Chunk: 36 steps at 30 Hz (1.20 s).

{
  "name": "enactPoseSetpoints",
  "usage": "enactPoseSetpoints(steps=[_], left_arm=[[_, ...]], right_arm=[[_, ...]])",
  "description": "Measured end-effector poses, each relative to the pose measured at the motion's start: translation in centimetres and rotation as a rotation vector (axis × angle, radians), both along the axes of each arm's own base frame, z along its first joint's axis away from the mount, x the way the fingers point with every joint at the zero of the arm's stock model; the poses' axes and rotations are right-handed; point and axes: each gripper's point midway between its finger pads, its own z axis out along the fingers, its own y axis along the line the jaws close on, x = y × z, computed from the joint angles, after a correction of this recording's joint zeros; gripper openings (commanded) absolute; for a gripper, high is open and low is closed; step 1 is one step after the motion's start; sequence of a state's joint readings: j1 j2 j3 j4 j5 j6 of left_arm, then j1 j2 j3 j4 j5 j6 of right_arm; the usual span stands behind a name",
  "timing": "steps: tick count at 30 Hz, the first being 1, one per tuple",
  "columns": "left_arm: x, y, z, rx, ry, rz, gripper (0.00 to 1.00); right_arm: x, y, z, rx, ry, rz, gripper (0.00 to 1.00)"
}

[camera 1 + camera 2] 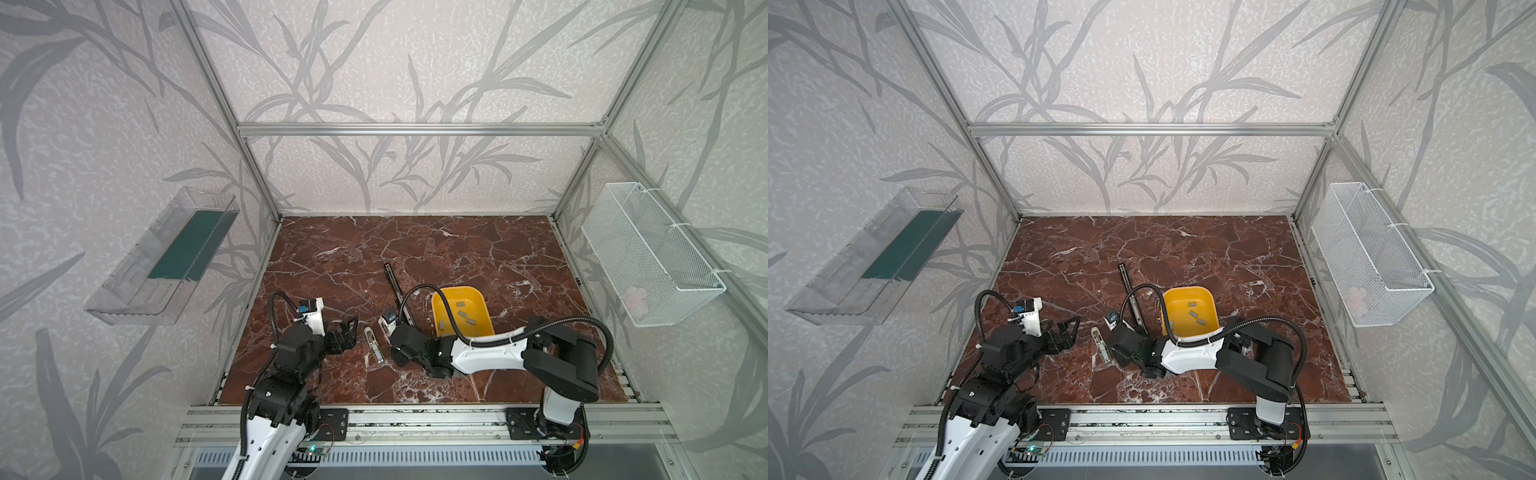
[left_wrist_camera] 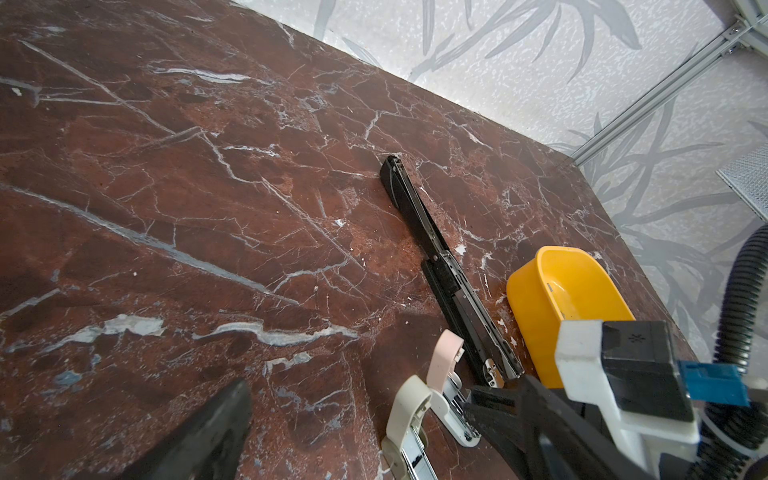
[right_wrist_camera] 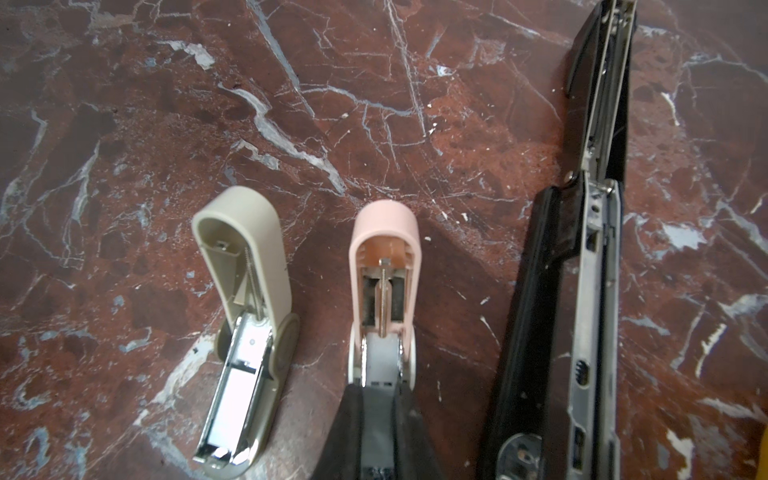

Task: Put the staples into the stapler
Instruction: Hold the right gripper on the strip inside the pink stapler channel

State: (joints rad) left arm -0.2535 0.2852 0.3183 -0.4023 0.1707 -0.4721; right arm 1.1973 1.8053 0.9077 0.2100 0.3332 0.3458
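Flat grey staples [image 1: 471,321] lie in the yellow tray [image 1: 478,301], three o'clock from the pink stapler [image 3: 384,232]. Right gripper [image 3: 379,395] pinches a grey strip [image 3: 378,419]; left gripper [image 1: 347,334] gapes.

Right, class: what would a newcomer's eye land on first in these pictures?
A yellow tray of staples sits centre right on the red marble table. Left of it lie three opened staplers: a long black stapler, a pink stapler and a beige stapler. The right gripper is shut on a grey strip over the pink one.
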Motion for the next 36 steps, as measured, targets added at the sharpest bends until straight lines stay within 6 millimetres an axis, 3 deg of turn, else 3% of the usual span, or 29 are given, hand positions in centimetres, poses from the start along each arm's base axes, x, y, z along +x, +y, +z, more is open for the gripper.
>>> enactPoseSetpoints(steps=[36], left_arm=[[0.1,-0.07,0.24,-0.004,-0.01,-0.002,0.99]], right_arm=[[-0.07,-0.1,-0.84,-0.013,0.014,-0.007,0.01]])
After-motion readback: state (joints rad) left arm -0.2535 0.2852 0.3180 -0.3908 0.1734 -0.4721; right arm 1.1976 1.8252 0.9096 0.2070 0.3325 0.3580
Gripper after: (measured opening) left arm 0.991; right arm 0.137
